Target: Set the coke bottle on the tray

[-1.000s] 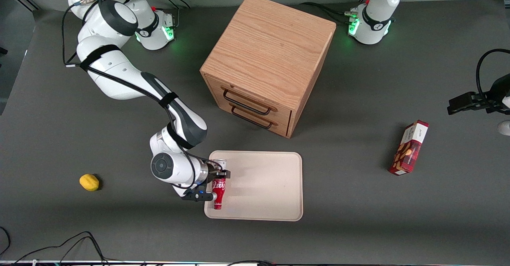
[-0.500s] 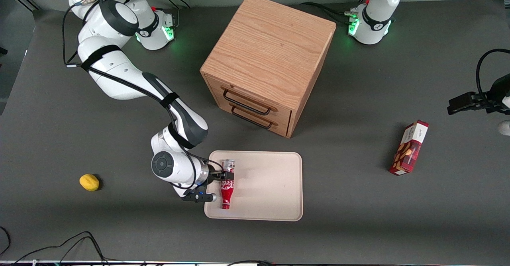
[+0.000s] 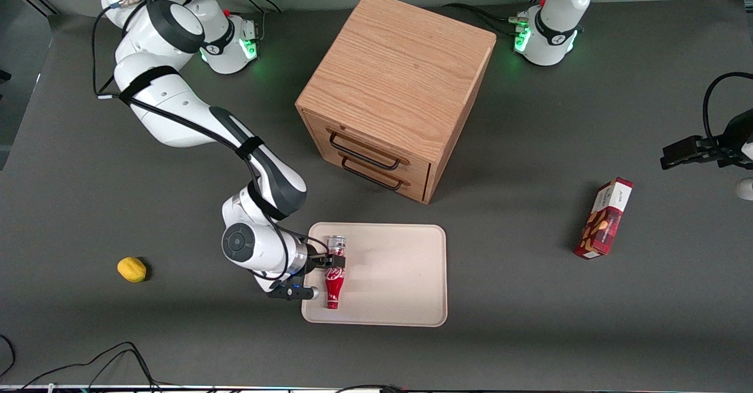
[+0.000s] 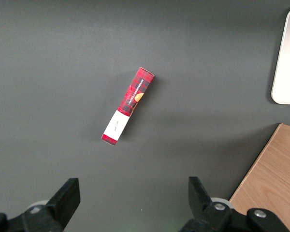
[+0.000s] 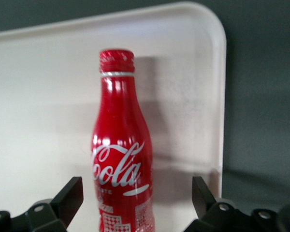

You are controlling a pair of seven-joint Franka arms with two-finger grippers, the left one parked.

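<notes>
The coke bottle (image 3: 333, 275) is red with white script. It lies on the beige tray (image 3: 400, 275) close to the tray's edge at the working arm's end, silver base away from the front camera and neck pointing toward it. My right gripper (image 3: 333, 259) is low over the bottle's lower body. It is open, with a finger on each side and a gap to the bottle on both. The right wrist view shows the bottle (image 5: 118, 159) on the tray (image 5: 38, 96), between the fingers of the gripper (image 5: 135, 203).
A wooden two-drawer cabinet (image 3: 394, 87) stands farther from the front camera than the tray. A yellow lemon-like fruit (image 3: 132, 269) lies toward the working arm's end. A red snack box (image 3: 605, 217) lies toward the parked arm's end; it also shows in the left wrist view (image 4: 128, 105).
The gripper carried the bottle from the tray's edge a little farther onto the tray, then stopped. The bottle has stayed put over the last half second.
</notes>
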